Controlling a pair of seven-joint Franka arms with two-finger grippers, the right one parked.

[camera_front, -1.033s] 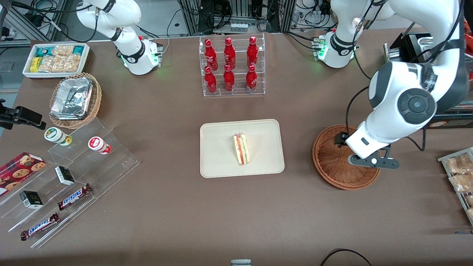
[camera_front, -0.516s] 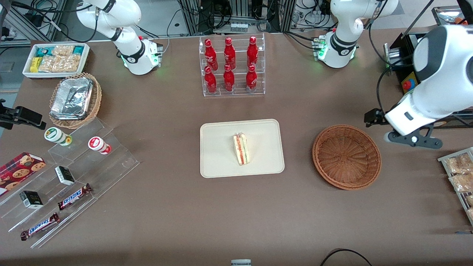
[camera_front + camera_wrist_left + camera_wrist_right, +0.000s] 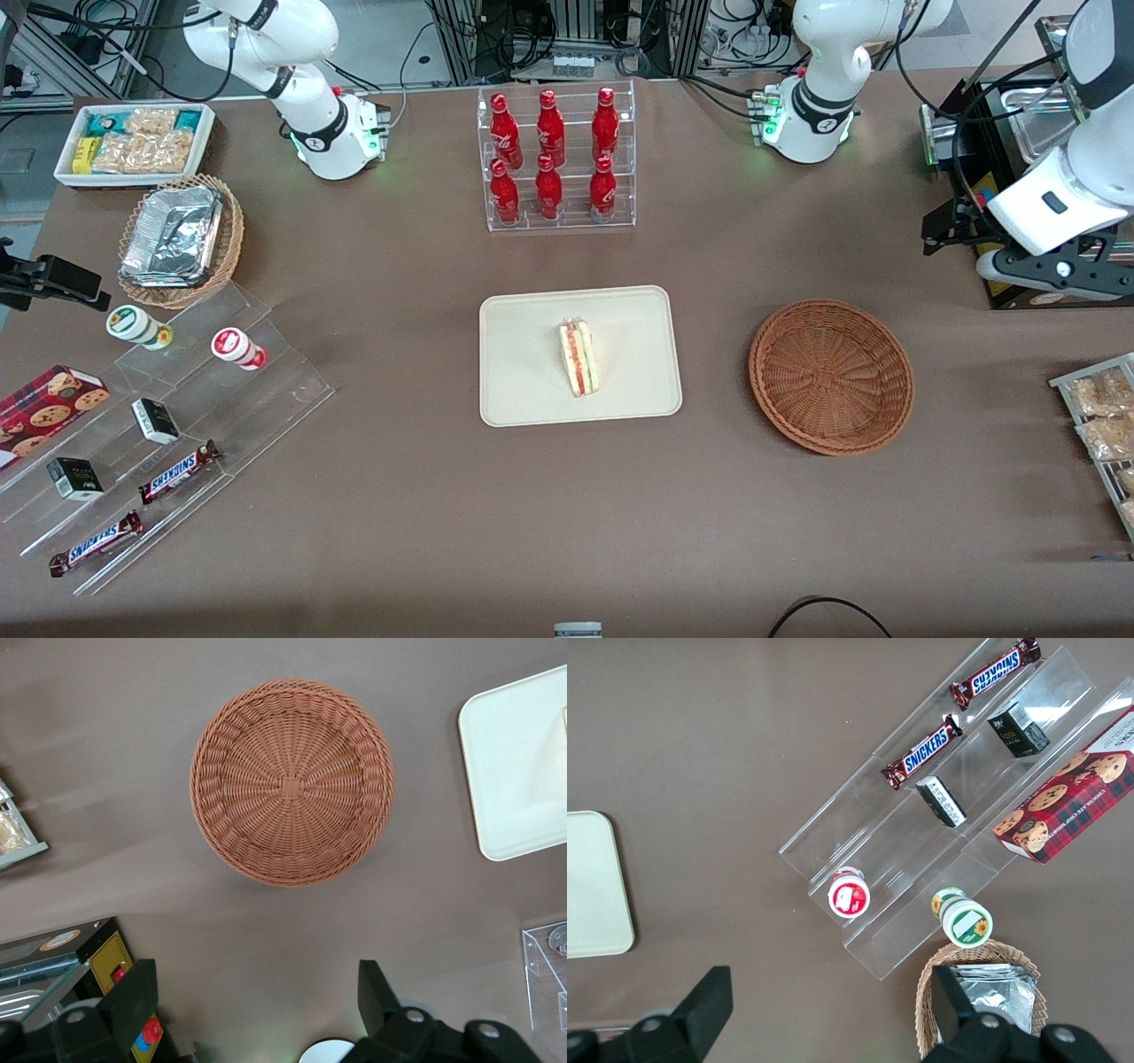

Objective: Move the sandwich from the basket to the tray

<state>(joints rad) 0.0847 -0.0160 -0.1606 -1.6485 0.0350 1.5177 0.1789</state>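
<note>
Sandwich on the tray, arm raised at its own end of the table

The sandwich [image 3: 578, 358] lies on the tray [image 3: 524, 386]. The gripper [image 3: 257, 1010] hangs high, fingers [image 3: 135, 992] wide apart and holding nothing. Only the wrist view looks straight down into the bare basket [image 3: 292, 781]; only the front view shows the sandwich.

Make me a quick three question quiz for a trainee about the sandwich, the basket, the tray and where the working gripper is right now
1. True or false: the sandwich lies on the tray.
2. What is in the basket? A) the sandwich B) a bottle C) nothing
3. Is the gripper open or shut, and where is it?

Key: 1 true. 2 C. 3 Open, holding nothing, raised above the table, farther from the front camera than the basket, at the working arm's end.
</note>
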